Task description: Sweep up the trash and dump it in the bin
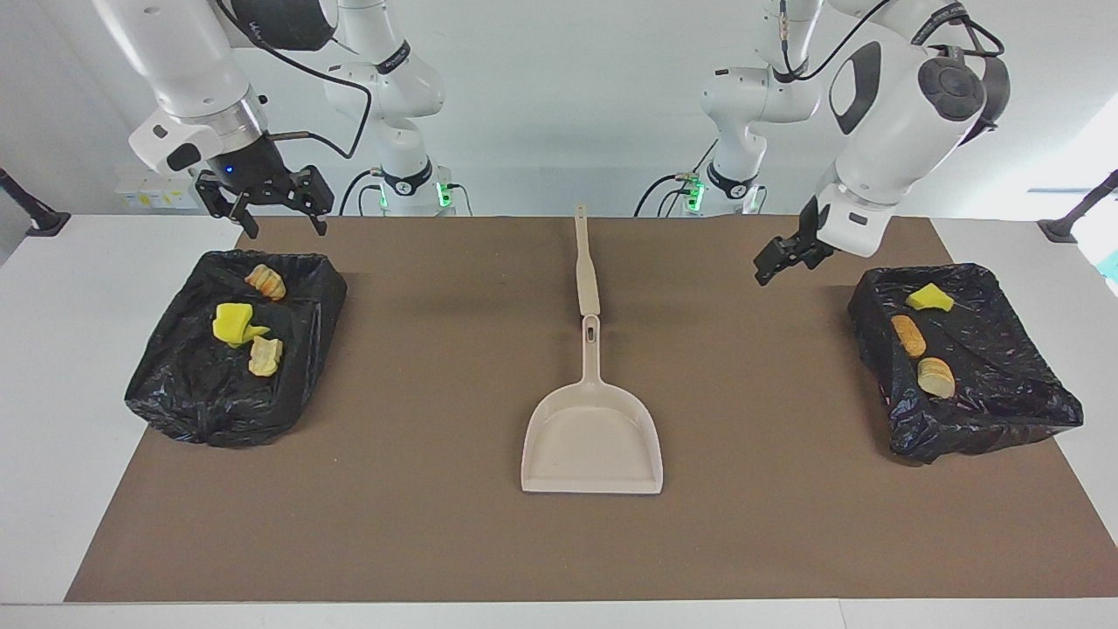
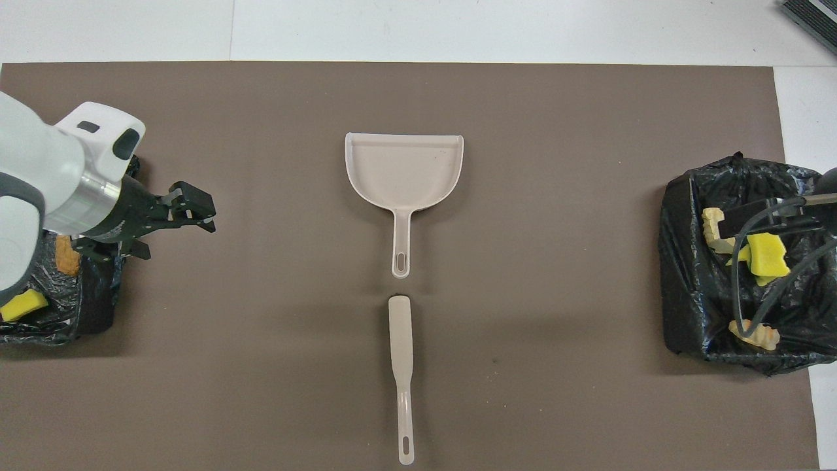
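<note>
Lying flat: dustpan [image 1: 592, 437] (both grippers empty).

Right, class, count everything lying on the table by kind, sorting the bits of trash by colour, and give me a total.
Yellow sponge scraps: 2
Tan or orange bread-like lumps: 4
Black-lined bins: 2
Dustpan: 1
Scraper: 1
Total: 10

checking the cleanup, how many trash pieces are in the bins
6: three in the bin at the left arm's end, yellow, orange, tan; three in the other bin. More could be hidden in folds.
</note>
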Robot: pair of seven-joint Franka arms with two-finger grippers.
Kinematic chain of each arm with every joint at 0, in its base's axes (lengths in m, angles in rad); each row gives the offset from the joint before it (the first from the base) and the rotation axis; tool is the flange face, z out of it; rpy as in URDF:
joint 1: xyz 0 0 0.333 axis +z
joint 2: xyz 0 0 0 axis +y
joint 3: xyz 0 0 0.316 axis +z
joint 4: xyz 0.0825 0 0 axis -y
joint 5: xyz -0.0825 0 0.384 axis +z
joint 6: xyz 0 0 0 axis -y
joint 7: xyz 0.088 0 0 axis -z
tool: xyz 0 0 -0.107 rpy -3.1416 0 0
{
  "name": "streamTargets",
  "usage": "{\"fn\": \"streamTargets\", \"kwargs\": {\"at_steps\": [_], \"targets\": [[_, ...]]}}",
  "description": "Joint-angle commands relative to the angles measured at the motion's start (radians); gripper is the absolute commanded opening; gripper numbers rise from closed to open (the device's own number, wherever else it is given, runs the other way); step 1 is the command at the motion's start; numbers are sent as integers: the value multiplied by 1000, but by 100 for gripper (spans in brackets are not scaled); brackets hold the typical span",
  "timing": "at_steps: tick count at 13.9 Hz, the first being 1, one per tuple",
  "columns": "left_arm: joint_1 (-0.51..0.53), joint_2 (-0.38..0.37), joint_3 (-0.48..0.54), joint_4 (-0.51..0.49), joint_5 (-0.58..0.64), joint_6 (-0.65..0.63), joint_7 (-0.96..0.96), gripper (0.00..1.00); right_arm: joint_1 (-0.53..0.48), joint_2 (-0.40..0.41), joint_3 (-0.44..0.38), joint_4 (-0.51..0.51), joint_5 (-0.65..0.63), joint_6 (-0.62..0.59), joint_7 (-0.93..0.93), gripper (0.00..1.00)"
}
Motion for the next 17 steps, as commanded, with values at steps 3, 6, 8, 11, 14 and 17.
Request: {"fn": "streamTargets", "kwargs": {"at_steps": [3, 6, 8, 11, 14, 17], "targets": [[84, -45, -8, -28, -6, -51, 253, 100, -1, -17, 2, -17, 2, 1, 21, 100], [112, -73, -5, -23, 26, -72, 364, 100, -1, -17, 4, -17, 2, 1, 21, 100], [120, -96, -5, -11, 79, -104, 462, 100, -1, -16, 2, -17, 2, 1, 21, 100], [113, -113, -7, 61, 114, -189, 481, 100, -1, -17, 4, -17, 2, 1, 21, 100], [107, -140, -10, 107, 114, -255, 478, 100, -1, -17, 2, -17, 2, 1, 21, 100], [120, -159, -1, 127, 110, -253, 471, 100, -1, -17, 2, -17, 2, 1, 21, 100]]}}
